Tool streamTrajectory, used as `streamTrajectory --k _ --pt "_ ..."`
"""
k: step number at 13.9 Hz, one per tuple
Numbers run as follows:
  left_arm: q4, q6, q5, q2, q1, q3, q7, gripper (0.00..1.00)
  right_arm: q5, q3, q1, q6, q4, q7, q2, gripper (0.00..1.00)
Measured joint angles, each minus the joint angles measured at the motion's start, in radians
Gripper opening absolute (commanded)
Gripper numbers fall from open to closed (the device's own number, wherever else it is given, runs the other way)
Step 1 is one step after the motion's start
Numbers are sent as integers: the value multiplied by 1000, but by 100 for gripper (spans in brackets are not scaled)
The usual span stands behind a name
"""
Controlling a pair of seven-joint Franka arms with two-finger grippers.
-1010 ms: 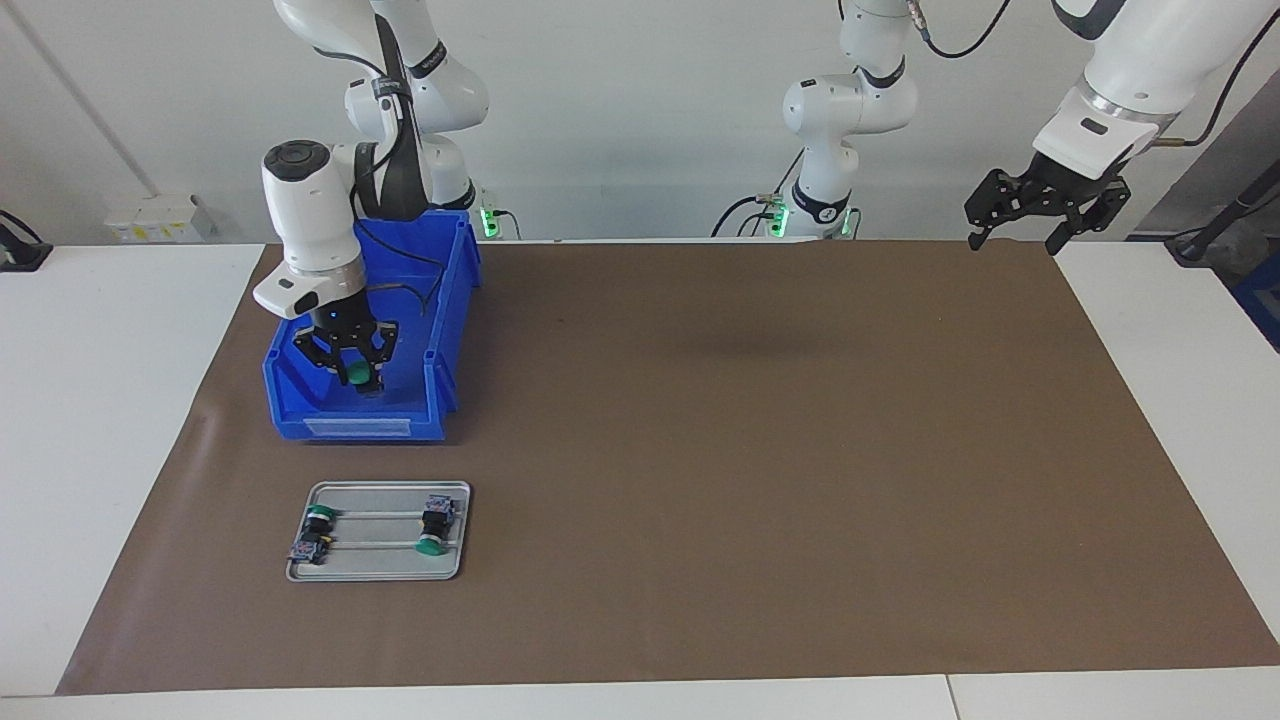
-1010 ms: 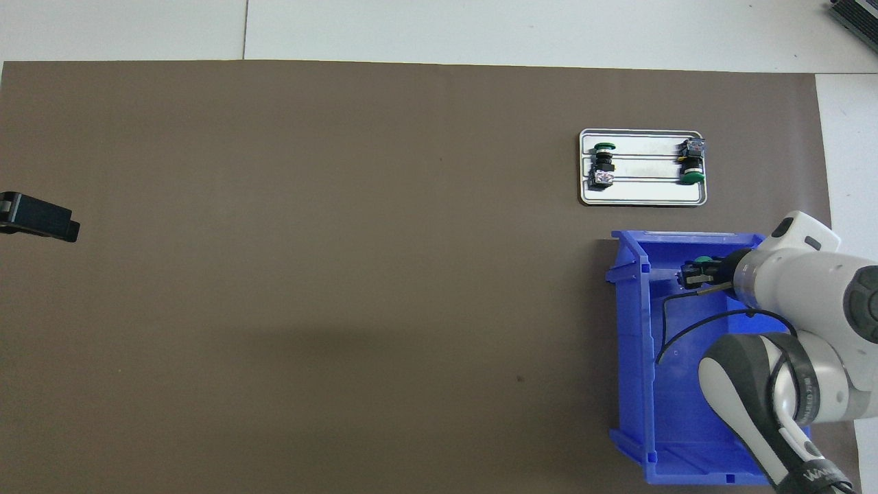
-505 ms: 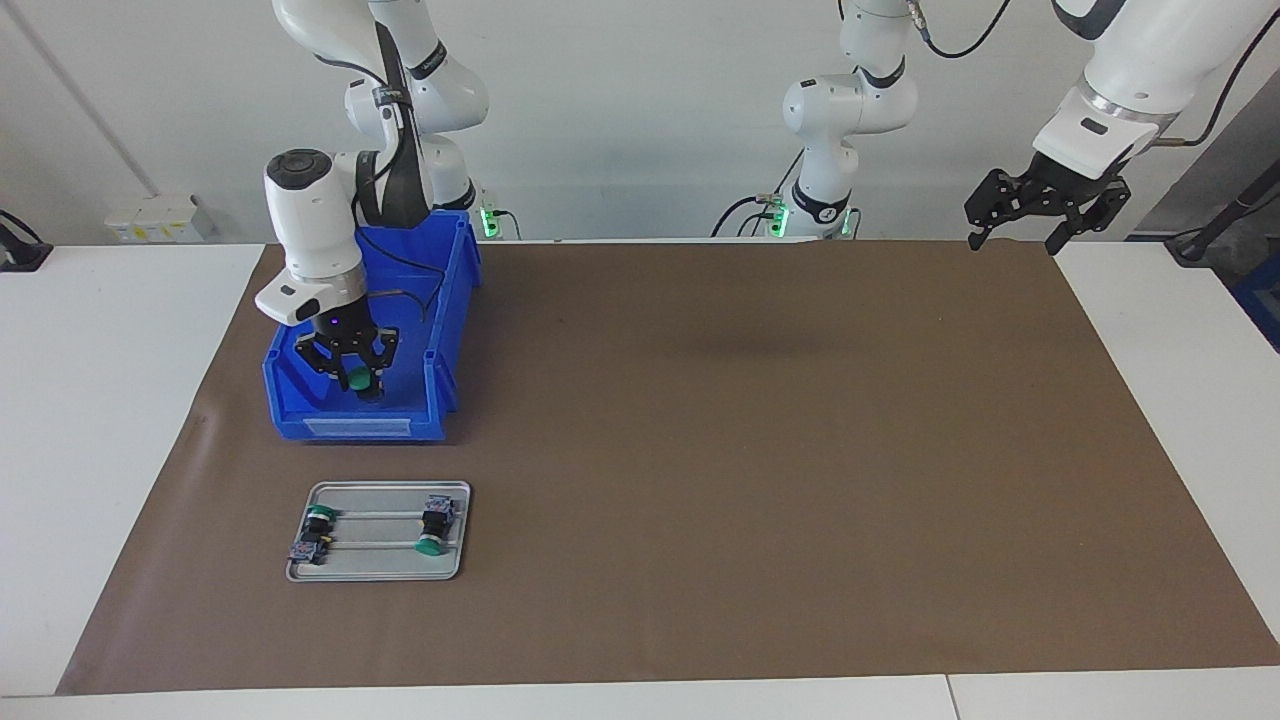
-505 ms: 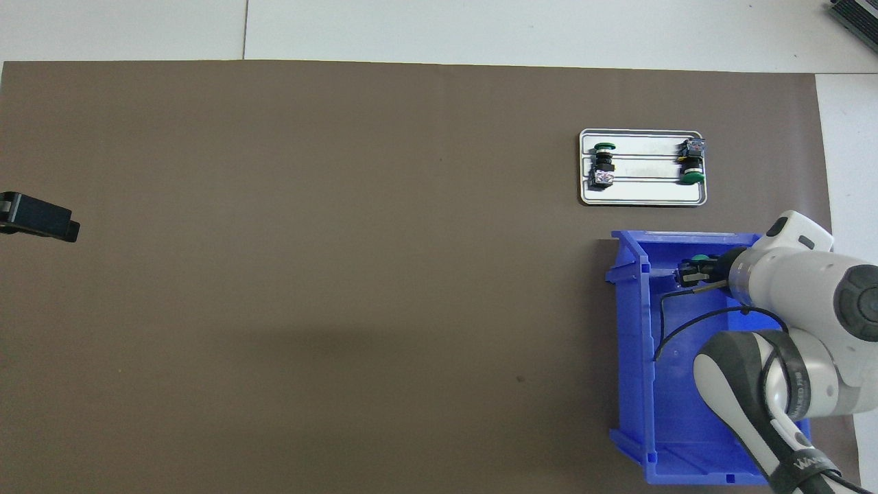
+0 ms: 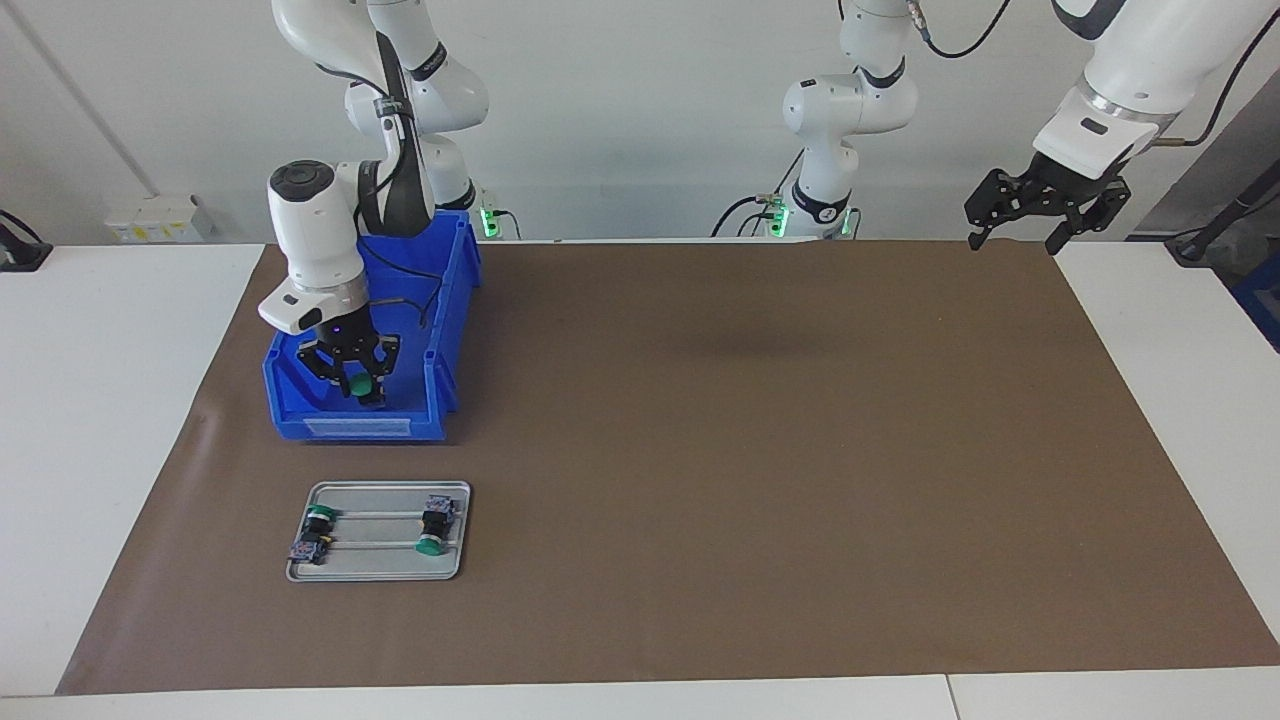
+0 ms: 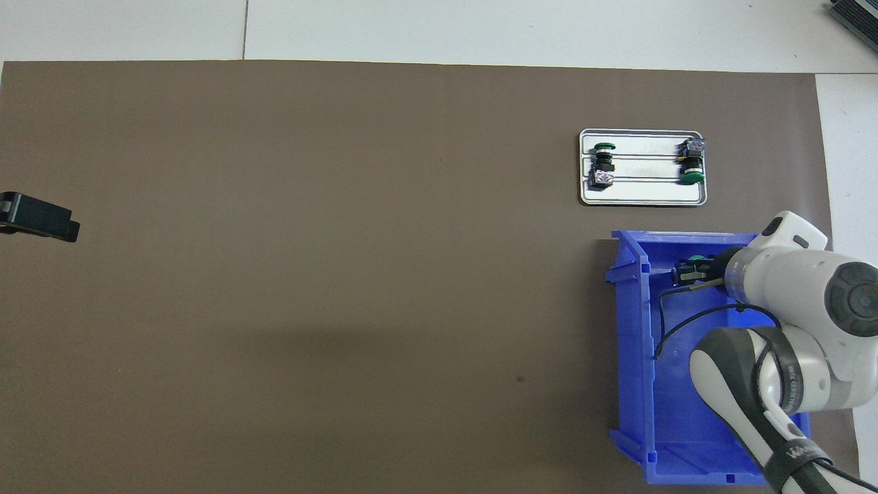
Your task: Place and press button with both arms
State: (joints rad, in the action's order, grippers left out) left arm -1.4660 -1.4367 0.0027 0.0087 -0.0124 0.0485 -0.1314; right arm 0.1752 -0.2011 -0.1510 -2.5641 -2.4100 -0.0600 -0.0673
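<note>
The right hand (image 5: pixel 356 377) dipped inside the blue bin (image 5: pixel 300 405), its fingers around the green-capped button (image 5: pixel 359 384); whether they gripped it could not be told. At the bin's six o'clock in the facing view, a metal tray (image 5: pixel 380 572) carried two similar switches (image 5: pixel 432 528). The left hand (image 5: pixel 1030 215) waited unclenched over the brown mat's (image 5: pixel 750 450) corner.

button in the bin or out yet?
In. The button sits low inside the blue bin, between the fingers of the right claw; the facing view shows its green cap below the rim.
</note>
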Motion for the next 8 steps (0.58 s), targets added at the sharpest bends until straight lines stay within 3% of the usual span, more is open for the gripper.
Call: streamTrajectory --k 4,8 --pt "0 0 0 0 0 0 0 100 0 -1 0 51 37 14 -10 100" --pt "0 0 0 0 0 0 0 100 -67 0 0 316 218 15 -40 100"
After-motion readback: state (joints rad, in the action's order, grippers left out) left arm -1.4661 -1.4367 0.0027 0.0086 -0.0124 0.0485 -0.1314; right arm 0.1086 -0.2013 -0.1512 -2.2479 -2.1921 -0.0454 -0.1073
